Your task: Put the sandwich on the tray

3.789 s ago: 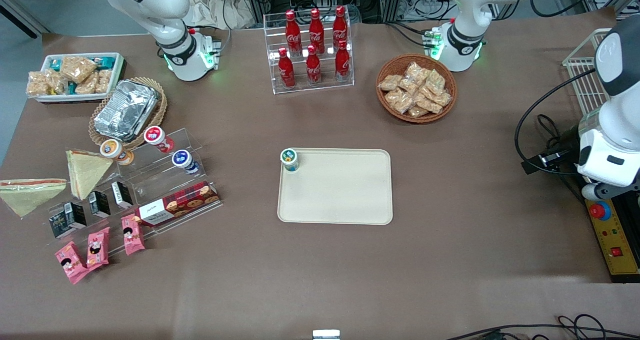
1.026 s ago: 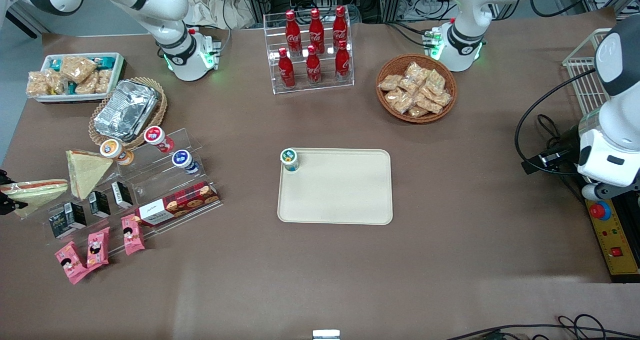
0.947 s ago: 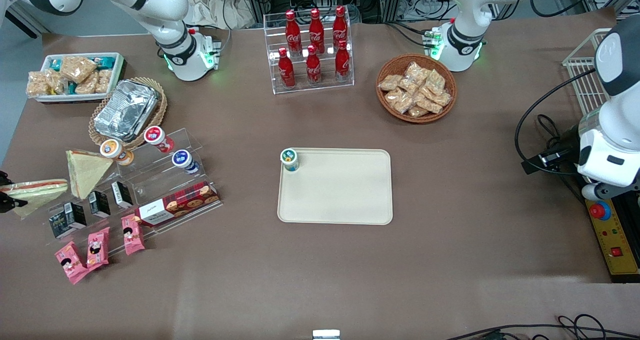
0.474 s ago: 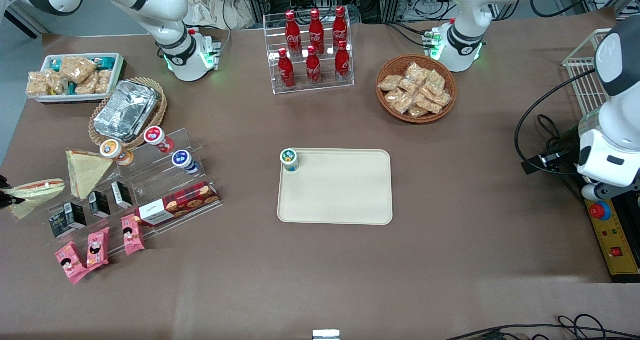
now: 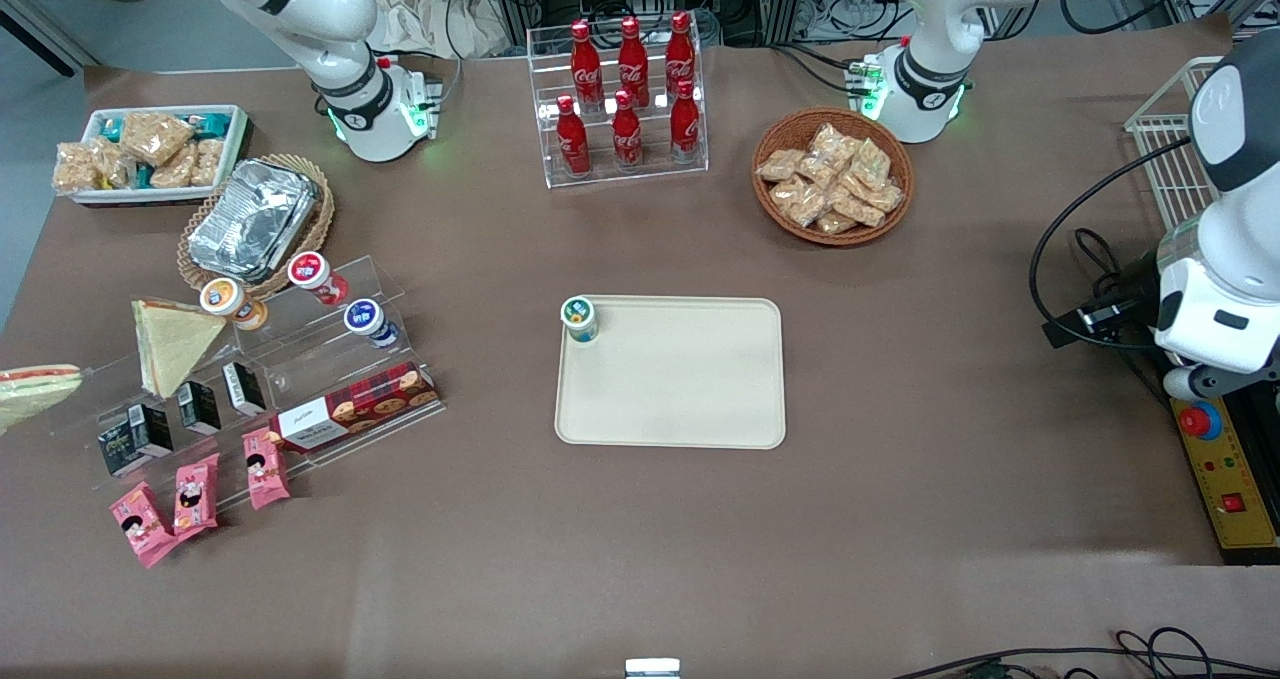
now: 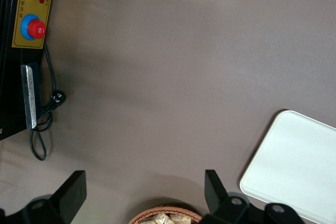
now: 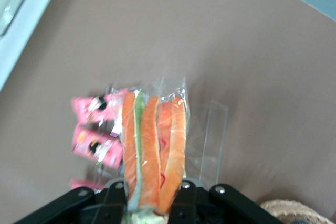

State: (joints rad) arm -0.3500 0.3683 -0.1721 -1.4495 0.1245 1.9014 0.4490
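The hand (image 7: 153,195) grips the sandwich (image 7: 153,150), lifted off the tabletop at the front view's left edge. Carrying it to the tray (image 5: 690,409) at centre and releasing remain.

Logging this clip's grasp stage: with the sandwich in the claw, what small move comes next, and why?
Probably carry it toward the tray. The claw is shut on the sandwich, which hangs above the table at the working arm's end, while the tray holds only a small cup in one corner.
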